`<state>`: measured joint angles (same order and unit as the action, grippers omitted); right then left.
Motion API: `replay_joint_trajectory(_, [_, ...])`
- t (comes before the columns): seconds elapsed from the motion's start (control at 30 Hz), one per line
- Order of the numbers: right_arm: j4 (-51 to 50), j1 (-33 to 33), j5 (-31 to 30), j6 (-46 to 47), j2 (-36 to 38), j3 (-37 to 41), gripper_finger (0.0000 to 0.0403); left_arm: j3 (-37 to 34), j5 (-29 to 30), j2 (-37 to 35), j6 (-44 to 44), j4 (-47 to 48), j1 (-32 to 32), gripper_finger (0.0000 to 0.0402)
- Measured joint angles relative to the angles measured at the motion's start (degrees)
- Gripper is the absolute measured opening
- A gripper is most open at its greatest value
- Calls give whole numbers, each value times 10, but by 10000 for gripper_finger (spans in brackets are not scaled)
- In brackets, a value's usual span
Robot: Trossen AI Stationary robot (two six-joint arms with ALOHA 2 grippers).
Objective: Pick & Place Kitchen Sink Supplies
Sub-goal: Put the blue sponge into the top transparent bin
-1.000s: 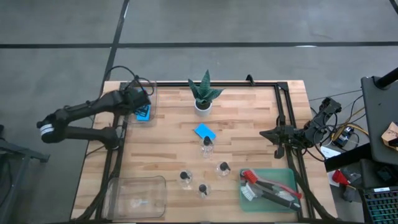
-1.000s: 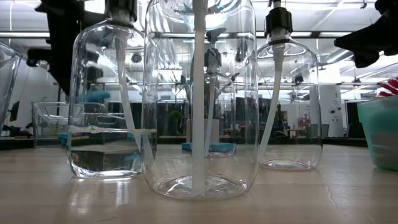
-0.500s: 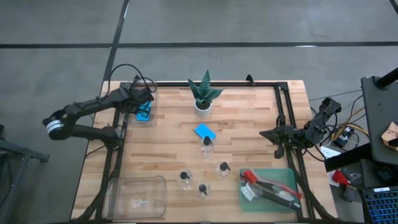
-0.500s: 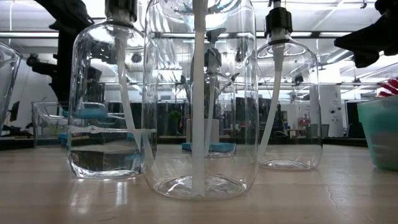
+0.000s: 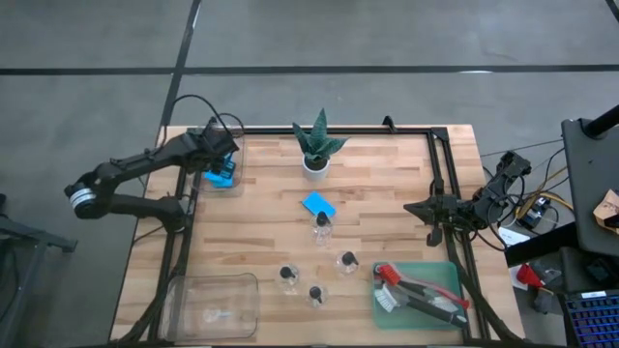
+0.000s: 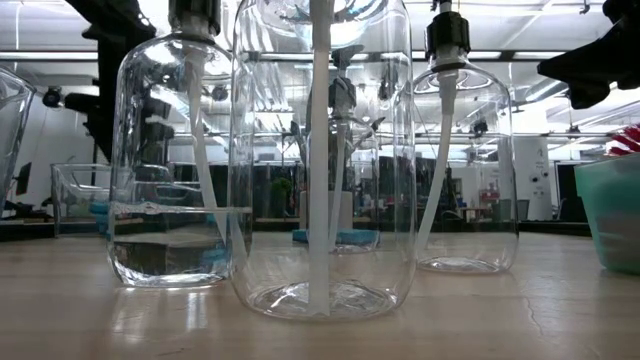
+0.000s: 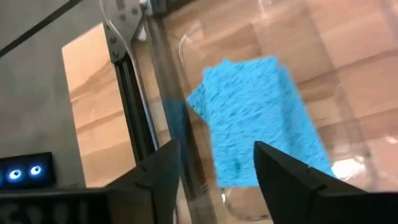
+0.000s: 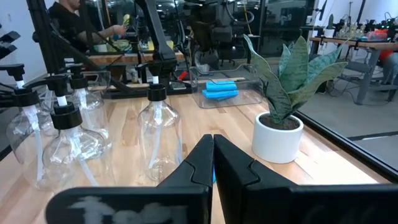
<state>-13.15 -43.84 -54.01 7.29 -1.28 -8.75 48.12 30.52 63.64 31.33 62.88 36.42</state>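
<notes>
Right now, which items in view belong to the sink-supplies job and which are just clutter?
Job items:
- blue sponges in the far-left bin
- blue sponge on the table
- four clear bottles
- brushes in the green tray

Not part of it:
- potted plant
- empty clear bin
- green tray

Left claw is open above the sponges.

No readable text, label, brand or number shows in any of the views. The clear bottles (image 6: 320,160) carry no printed labels (their sides are bare), and the white pot (image 8: 278,137) of the plant is plain as well.
</notes>
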Motion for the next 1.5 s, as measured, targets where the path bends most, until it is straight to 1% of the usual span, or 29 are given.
replay_joint_trajectory(0.1, [0, 0, 0, 0, 0, 0, 8, 20, -4, -1, -5, -6, -5, 207])
replay_joint_trajectory(0.17, [0, 0, 0, 0, 0, 0, 8, 33, -25, -2, -14, -22, -15, 208])
replay_joint_trajectory(0.27, [0, 0, 0, 0, 0, 0, 8, 46, -70, -3, -22, -83, -40, 208])
replay_joint_trajectory(0.47, [0, 0, 0, 0, 0, 0, 8, 51, -175, -3, -40, -236, -110, 208])
replay_joint_trajectory(0.6, [0, 0, 0, 0, 0, 0, 8, 51, -218, -2, -36, -307, -149, 208])
replay_joint_trajectory(0.7, [0, 0, 0, 0, 0, 0, 8, 51, -257, 4, -27, -342, -171, 208])
replay_joint_trajectory(0.8, [0, 0, 0, 0, 0, 0, 8, 51, -268, 15, -16, -363, -187, 208])
replay_joint_trajectory(0.93, [0, 0, 0, 0, 0, 0, 8, 51, -284, 46, -12, -365, -198, 208])
replay_joint_trajectory(1.13, [0, 0, 0, 0, 0, 0, 8, 51, -287, 99, -2, -378, -213, 208])
replay_joint_trajectory(1.27, [0, 0, 0, 0, 0, 0, 8, 51, -314, 140, 4, -390, -216, 208])
replay_joint_trajectory(1.37, [0, 0, 0, 0, 0, 0, 8, 51, -322, 168, 11, -406, -216, 208])
replay_joint_trajectory(1.5, [0, 0, 0, 0, 0, 0, 8, 51, -365, 202, 7, -453, -218, 208])
